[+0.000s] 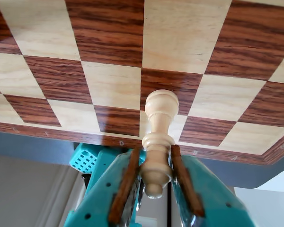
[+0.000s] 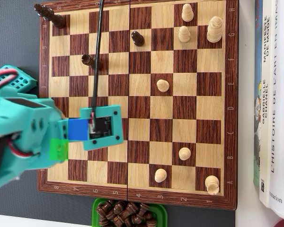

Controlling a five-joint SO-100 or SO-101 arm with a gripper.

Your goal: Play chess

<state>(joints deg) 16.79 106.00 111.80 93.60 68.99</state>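
Observation:
In the wrist view my teal gripper [image 1: 155, 150] is shut on a light wooden chess piece [image 1: 160, 118]. Its brown-padded fingers [image 1: 128, 179] press on the piece's head from both sides. The piece hangs above the near rim of the wooden chessboard [image 1: 109, 85], over the squares by the D and B edge letters. In the overhead view the teal arm [image 2: 28, 137] reaches in from the left over the board [image 2: 142, 113]. Its wrist camera mount [image 2: 102, 127] hides the jaws and the held piece.
Light pieces [image 2: 163, 85] stand on the right half of the board in the overhead view, and a few dark pieces [image 2: 137, 38] at the upper left. A green tray [image 2: 128, 213] of dark pieces sits below the board. Books [image 2: 272, 104] lie along the right.

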